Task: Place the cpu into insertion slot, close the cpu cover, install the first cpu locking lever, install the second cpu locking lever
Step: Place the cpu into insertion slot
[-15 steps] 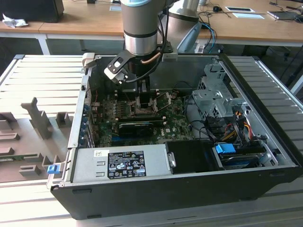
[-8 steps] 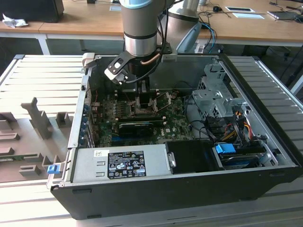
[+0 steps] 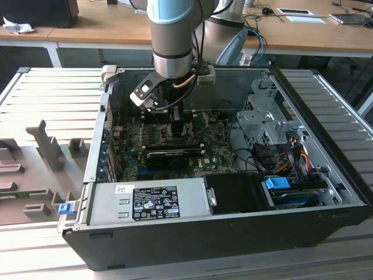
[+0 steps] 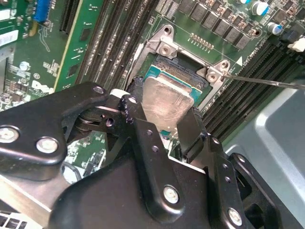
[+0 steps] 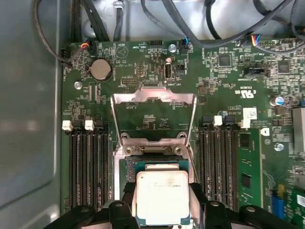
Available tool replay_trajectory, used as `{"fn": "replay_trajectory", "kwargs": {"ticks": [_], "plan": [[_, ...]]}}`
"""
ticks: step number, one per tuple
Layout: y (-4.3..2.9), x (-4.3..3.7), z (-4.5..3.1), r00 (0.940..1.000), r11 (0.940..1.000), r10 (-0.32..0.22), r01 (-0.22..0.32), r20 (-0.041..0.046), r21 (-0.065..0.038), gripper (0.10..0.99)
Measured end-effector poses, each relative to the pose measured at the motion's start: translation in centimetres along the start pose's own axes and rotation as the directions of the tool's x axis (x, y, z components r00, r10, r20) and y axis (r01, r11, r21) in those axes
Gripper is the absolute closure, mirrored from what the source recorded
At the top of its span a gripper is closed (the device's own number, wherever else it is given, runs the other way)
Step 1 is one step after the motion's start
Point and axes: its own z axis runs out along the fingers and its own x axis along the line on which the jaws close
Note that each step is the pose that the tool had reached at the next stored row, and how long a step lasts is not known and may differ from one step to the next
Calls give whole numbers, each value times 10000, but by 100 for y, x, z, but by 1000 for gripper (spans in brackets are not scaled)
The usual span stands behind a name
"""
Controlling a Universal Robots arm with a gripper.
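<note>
While the gripper (image 4: 164,109) is clenching the cpu (image 5: 162,198) by two opposite edges, the chip is sitting right over the insertion slot (image 4: 185,64); whether it is already touching, I cannot tell. I judge it is needing a level, square descent. The cpu cover (image 5: 143,95) is standing open beyond the slot. Memory slots (image 5: 88,167) are flanking closely, and a thin locking lever (image 4: 267,82) is lying beside.

This is a robotics lab or workshop. A robot arm (image 3: 172,29) reaches into an open PC case (image 3: 233,233) that stands on a ribbed metal table (image 3: 52,93) with grey fixtures (image 3: 49,149). Behind stand wooden desks (image 3: 105,26) strewn with cables (image 3: 262,32) and papers (image 3: 306,18). The first wrist view shows a bare motherboard (image 5: 157,71) with memory slots (image 5: 88,167).
</note>
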Motion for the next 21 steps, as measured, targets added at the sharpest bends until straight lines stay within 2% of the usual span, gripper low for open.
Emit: {"fn": "replay_trajectory", "kwargs": {"ticks": [4, 13, 21], "plan": [[-10, 16, 25, 10000, 10000, 53, -53, 2, -1, 557], [-24, 41, 155, 9999, 9999, 127, -127, 11, 0, 557], [-24, 41, 165, 9999, 9999, 128, -128, 4, -5, 545]]}}
